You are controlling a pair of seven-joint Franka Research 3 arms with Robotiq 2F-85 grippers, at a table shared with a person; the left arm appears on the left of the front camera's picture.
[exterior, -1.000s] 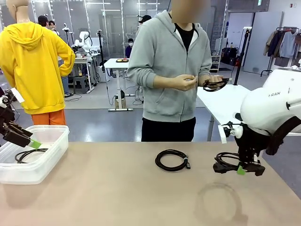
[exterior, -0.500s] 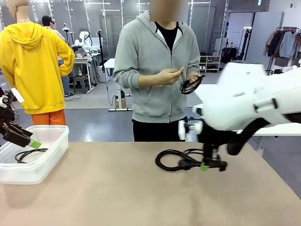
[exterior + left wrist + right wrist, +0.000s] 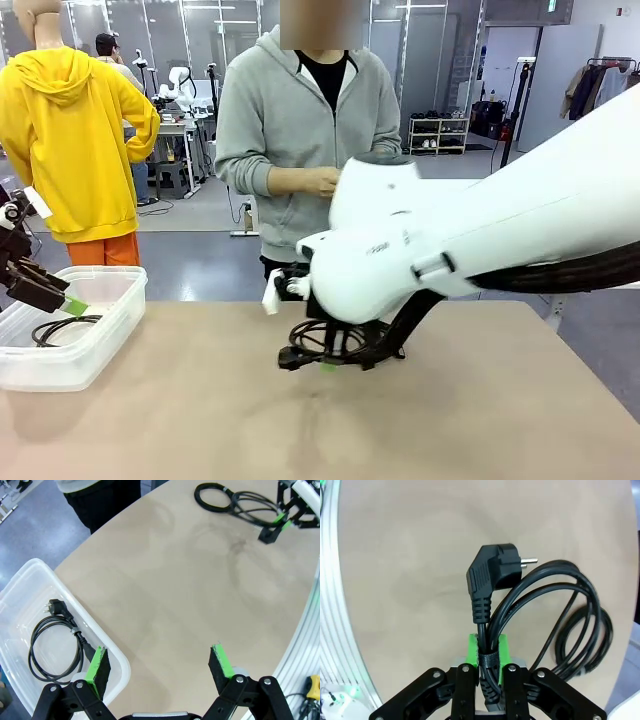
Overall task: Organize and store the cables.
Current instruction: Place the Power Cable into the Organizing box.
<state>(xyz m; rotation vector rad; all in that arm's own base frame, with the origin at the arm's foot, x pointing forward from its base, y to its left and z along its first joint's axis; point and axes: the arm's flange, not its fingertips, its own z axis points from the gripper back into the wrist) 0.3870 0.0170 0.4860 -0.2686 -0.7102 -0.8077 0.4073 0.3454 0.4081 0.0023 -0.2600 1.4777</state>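
Your bench (image 3: 150, 420) runs the width of the front view, tan and mostly bare. The right arm (image 3: 480, 240) reaches in across the middle, low over the bench. A person (image 3: 300, 120) in a grey hoodie stands at the far side, hands together at the chest.

At the bench's left end sits a clear plastic bin (image 3: 70, 370), and one coiled cable (image 3: 52, 650) lies flat inside it, plug end toward the bin's far wall.

The right pincer (image 3: 488, 652) is clamped tight on a second coiled cable (image 3: 560, 620), pinching its cord just below the plug (image 3: 492, 575); the loops hang off to one side, just above the bench. A third coil (image 3: 212, 497) lies on the bench just beside that one.

The left pincer (image 3: 160, 662) is spread wide and has hold of nothing; it hangs over the bin's near edge.
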